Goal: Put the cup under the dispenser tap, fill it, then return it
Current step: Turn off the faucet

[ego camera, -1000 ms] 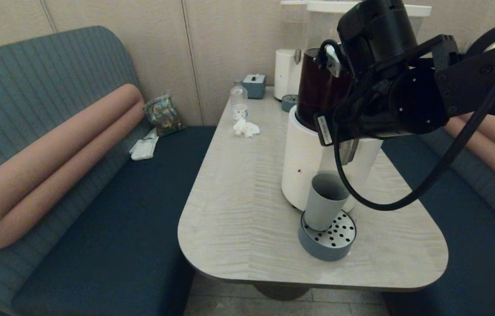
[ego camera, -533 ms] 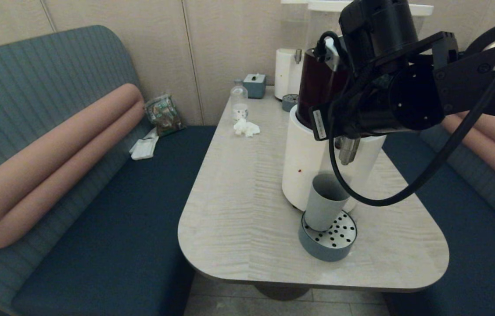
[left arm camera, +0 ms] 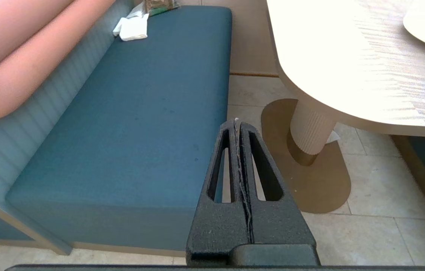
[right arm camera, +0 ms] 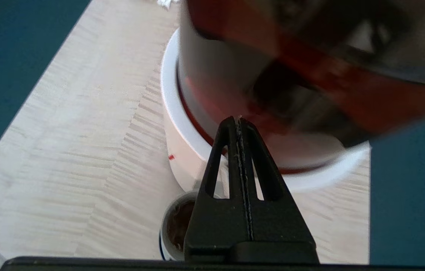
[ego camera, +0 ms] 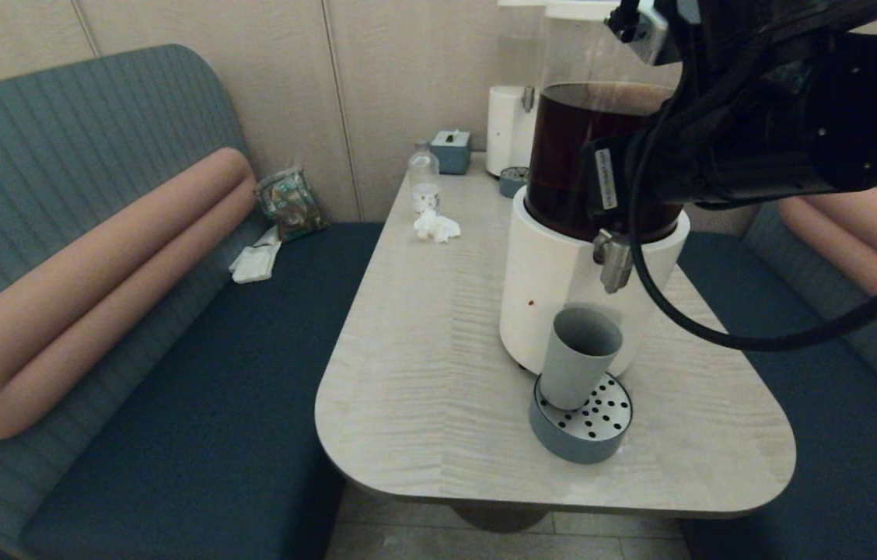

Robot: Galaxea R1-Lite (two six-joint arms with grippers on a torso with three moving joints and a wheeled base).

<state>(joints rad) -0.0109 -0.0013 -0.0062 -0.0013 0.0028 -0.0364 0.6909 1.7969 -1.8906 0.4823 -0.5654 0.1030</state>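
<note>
Grey-blue cup: set upright, mouth upward, on the perforated tray beneath the dispenser tap. Right hand: clenched, empty, held above the cup. Left hand: clenched, parked beside the tabletop.

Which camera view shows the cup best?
The head view: the whole cup stands upright on the round tray below the dispenser tap. The right wrist view shows only part of its rim, with brown liquid inside. The left wrist view shows no cup.
</note>
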